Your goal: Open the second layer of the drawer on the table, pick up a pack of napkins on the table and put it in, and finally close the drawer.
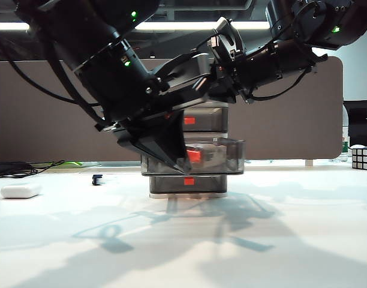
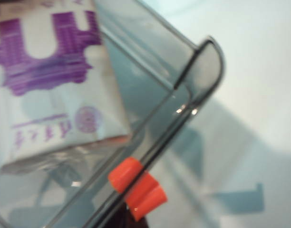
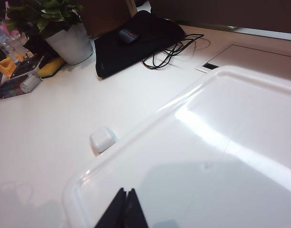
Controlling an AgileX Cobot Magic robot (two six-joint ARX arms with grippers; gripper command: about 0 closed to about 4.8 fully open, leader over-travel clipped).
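The drawer (image 1: 189,147) stands in the middle of the tabletop (image 1: 279,240). Its second layer (image 1: 222,157) is pulled out, and the pack of napkins (image 2: 50,80) lies inside. The left gripper (image 1: 182,161), fingers pressed together, is at the red handle (image 1: 193,156). The right gripper (image 3: 121,211), fingers together, hovers over the drawer's white top (image 3: 221,142).

The drawer (image 1: 198,150), a small white-framed cabinet of three smoky grey trays with red handles, stands upright on the white tabletop (image 1: 279,240), at about twelve o'clock from the tabletop's middle. The second layer (image 1: 228,157) is pulled out toward the front, past the trays above and below. The pack of napkins (image 2: 50,80), pale with purple print, lies flat inside it.
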